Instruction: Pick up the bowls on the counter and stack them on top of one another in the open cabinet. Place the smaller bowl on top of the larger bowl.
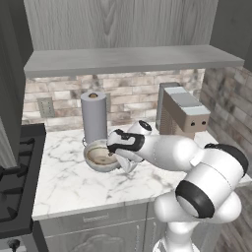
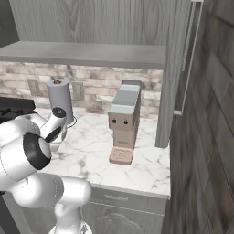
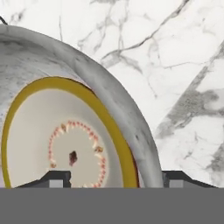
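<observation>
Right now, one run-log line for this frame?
stage: grasp approach | gripper: straddling larger bowl rim, not clamped | smaller bowl: nested in larger bowl | location: counter | open cabinet: no bowls yet

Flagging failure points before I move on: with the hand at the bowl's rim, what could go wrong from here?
1. The small bowl already sits inside the large bowl; lifting by one rim could tilt both and spill the small one.
2. The hand straddles the large bowl's rim; a thin edge grip may slip.
3. The paper towel roll stands just behind; the arm could knock it.
</observation>
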